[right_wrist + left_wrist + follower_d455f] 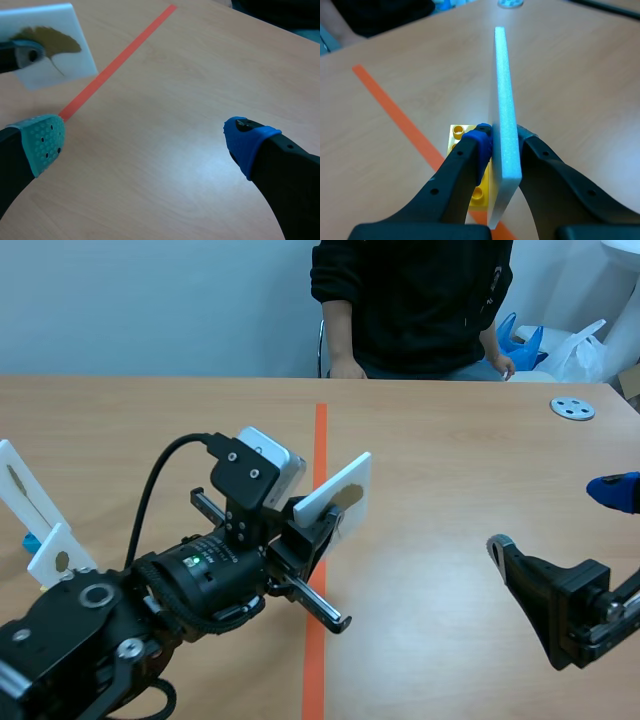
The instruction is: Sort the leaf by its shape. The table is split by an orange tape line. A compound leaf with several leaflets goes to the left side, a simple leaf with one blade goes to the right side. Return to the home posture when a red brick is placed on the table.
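A white foam card (340, 488) bearing one fan-shaped, single-blade leaf (52, 40) hangs right at the orange tape line (319, 440), tilted. My left gripper (322, 518) is shut on the card's lower edge. In the left wrist view the card (504, 100) is edge-on between the fingers (470, 160), with a yellow brick (458, 133) showing just under it. My right gripper (555, 518) stands open low on the right side, holding nothing. In its own view the open right gripper (145, 142) has the card (75, 62) ahead of it, to the left.
Two more white leaf cards (20, 488) (57, 552) stand at the far left edge by a blue piece (31, 541). A grey disc (572, 408) lies at the back right. A person in a black top (410, 300) sits across the table.
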Controlling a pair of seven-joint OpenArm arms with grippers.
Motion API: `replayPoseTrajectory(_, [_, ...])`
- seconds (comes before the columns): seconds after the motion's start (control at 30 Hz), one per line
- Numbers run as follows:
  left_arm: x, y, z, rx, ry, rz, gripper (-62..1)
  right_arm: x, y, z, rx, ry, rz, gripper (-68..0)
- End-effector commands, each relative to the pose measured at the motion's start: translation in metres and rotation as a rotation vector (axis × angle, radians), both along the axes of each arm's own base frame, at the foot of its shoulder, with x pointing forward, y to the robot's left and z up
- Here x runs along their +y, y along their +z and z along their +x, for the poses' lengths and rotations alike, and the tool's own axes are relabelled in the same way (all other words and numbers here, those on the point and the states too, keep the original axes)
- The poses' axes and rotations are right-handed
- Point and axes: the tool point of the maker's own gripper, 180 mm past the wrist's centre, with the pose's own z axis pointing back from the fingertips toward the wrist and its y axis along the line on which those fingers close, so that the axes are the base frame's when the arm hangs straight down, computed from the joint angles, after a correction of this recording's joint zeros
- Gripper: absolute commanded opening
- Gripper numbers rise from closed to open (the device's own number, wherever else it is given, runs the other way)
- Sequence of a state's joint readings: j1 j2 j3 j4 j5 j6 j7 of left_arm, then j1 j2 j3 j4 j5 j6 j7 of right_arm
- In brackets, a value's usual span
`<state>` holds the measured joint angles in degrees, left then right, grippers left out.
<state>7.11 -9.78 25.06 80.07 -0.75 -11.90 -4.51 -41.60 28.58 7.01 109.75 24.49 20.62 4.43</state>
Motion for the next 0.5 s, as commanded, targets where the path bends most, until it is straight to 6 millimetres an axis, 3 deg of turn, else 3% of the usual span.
replayPoseTrajectory(0.0, [0.007,0.005,-0.008,0.008,0.021,-0.019,-56.9,0.003,0.009,0.004,-0.035,0.009,0.009,0.4])
replayPoseTrajectory(0.27, [0.052,0.034,-0.037,0.061,0.175,-0.118,-56.9,0.003,0.009,0.004,-0.035,0.009,0.008,0.4])
replayPoseTrajectory(0.47, [0.1,0.029,-0.047,0.103,0.308,-0.1,-56.9,0.003,0.009,0.004,-0.035,0.009,0.008,0.4])
